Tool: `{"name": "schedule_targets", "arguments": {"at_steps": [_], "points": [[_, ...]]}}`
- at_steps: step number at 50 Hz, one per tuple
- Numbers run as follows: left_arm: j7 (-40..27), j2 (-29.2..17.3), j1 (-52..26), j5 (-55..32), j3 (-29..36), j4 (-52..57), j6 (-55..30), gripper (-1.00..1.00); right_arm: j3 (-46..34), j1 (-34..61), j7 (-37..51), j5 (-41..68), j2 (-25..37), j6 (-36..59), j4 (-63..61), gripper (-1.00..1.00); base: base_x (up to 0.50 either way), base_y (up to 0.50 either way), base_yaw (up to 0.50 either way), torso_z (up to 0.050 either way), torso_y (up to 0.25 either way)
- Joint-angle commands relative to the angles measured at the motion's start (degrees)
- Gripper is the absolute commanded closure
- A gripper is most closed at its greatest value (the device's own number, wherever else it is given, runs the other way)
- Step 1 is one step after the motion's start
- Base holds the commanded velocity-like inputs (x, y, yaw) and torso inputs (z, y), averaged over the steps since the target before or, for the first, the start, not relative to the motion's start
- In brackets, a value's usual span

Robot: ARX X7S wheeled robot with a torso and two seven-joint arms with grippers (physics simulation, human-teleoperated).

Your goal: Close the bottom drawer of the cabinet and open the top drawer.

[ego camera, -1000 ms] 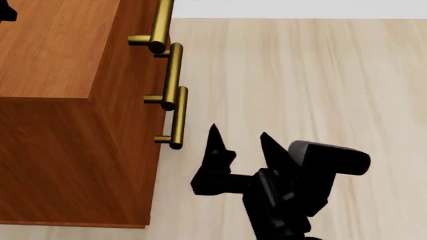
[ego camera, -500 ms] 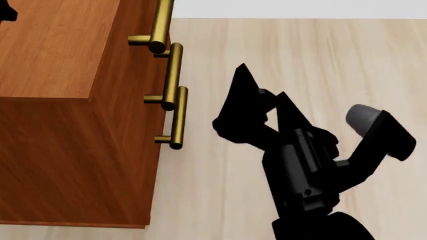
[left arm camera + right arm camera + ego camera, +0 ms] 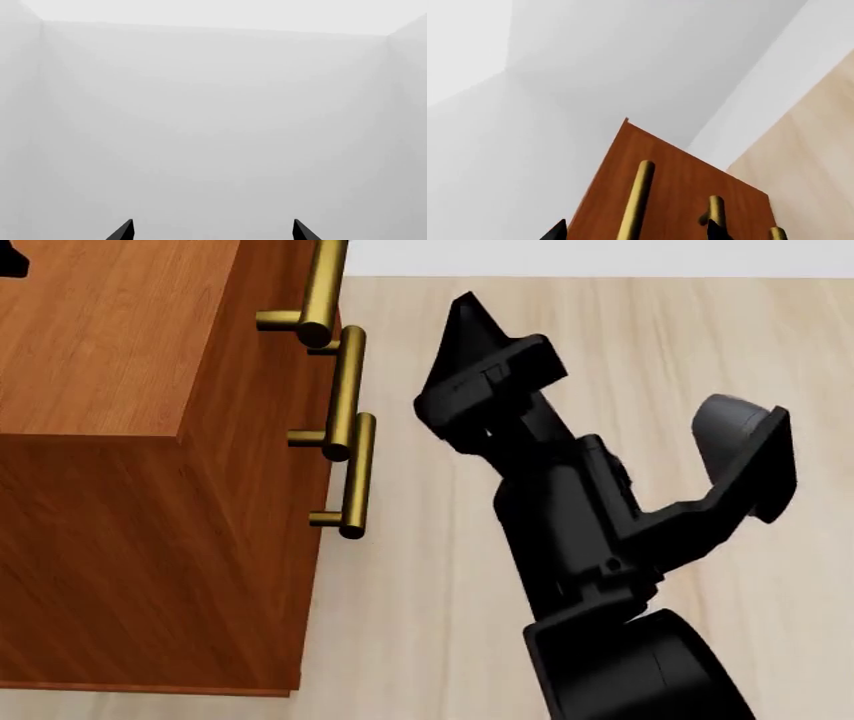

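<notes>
The right claw [image 3: 470, 350] hangs raised in front of the cabinet [image 3: 120, 470], its dark tips pointing away from the robot and slightly left, its jaws standing apart with nothing between them, as the two separated tips in the right wrist view suggest. The cabinet lies just to its left, apart from it, with three brass bar handles stacked down the front face; from the head view they overlap, so the top drawer [image 3: 315, 290] carries the uppermost bar and the bottom drawer [image 3: 350, 475] the lowest. All three fronts appear roughly flush, though the angle is too steep to be sure the bottom one is fully shut. Each handle's long axis runs across its drawer front, away from the robot in the head view. The right arm is the nearer one by far, and the top handle sits left of and beyond the claw, so the coming reach is likely leftward and forward. The left claw [image 3: 212, 231] faces blank wall, tips wide apart, holding nothing.
</notes>
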Motion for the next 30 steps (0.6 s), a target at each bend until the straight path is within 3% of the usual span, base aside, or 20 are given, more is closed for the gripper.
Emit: {"name": "schedule_targets", "arguments": {"at_steps": [1, 30], "points": [[-0.23, -0.1, 0.05, -0.17, 0.18, 0.08, 0.13, -1.0, -1.07, 2.66, 0.01, 1.66, -1.77, -0.09, 4.11, -1.0, 0.0, 0.0, 0.0, 0.0, 0.0], [-0.31, -0.57, 0.28, -0.49, 0.21, -0.41, 1.05, -1.0, -4.36, 7.68, -2.72, 3.48, -4.58, 0.02, 13.15, -1.0, 0.0, 0.0, 0.0, 0.0, 0.0]]}}
